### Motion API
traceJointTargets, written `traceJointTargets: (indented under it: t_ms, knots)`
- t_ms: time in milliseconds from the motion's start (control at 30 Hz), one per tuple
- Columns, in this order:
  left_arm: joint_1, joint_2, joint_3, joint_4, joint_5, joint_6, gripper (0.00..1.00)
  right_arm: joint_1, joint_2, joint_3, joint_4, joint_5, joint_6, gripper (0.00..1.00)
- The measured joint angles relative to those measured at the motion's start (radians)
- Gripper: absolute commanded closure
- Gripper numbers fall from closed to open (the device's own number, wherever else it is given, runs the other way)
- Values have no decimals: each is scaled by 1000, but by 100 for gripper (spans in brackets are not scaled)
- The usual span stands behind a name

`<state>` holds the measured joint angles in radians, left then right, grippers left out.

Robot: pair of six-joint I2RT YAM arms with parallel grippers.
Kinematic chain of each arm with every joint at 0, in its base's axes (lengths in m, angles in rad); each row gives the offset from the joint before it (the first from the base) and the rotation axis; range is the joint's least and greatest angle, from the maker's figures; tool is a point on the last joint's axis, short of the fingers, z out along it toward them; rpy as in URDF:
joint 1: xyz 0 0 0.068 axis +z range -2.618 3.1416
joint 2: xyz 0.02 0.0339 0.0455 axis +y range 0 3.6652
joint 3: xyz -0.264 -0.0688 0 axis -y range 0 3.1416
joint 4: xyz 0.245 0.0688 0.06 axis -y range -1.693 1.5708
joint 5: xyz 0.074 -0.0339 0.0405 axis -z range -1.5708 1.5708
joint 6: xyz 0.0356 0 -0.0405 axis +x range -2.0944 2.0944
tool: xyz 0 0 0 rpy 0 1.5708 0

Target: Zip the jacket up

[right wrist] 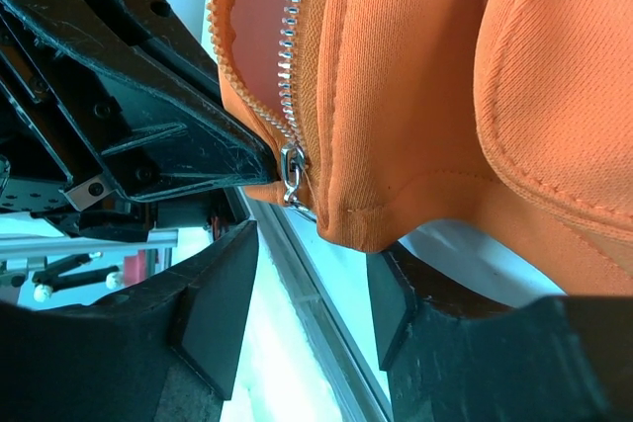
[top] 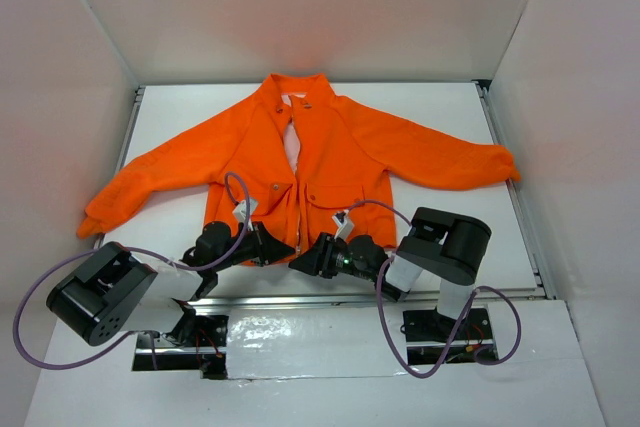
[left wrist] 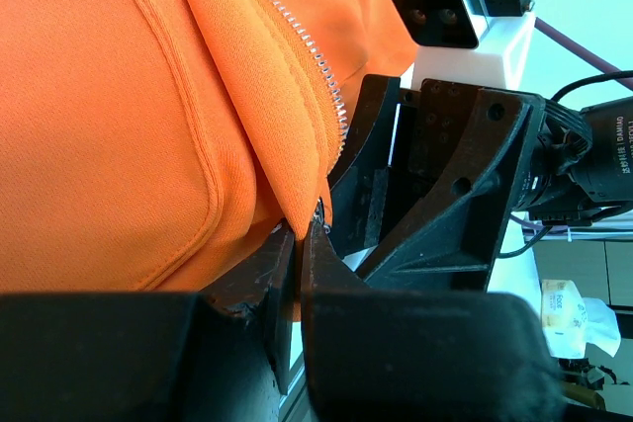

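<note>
Orange jacket [top: 330, 152] flat on the tabletop [top: 440, 222], hem [right wrist: 356, 219] at the near edge. Jaws of the left gripper [top: 283, 247] pinch the hem beside the zipper [left wrist: 297, 32]; jaws of the right gripper [top: 300, 267] stand apart, empty, near the slider [right wrist: 292, 167].

We see a white tabletop [top: 440, 107] boxed by white walls [top: 300, 7] on the left, far and right sides; a glossy white board [top: 320, 332] lies along its near edge.

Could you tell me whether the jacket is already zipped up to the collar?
No, the jacket gapes open below its collar, and the zipper slider sits at the hem.
</note>
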<state>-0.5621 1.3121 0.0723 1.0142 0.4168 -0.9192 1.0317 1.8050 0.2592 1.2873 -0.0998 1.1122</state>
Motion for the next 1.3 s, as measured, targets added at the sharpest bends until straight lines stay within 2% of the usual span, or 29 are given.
traceJointTargets:
  t_ms: [733, 1300]
  knots:
    - [-5, -74, 7, -68, -9, 6, 100, 3, -4, 0, 1, 9, -52, 43]
    - [-5, -74, 24, -129, 6, 9, 100, 3, 20, 13, 6, -75, -170, 40]
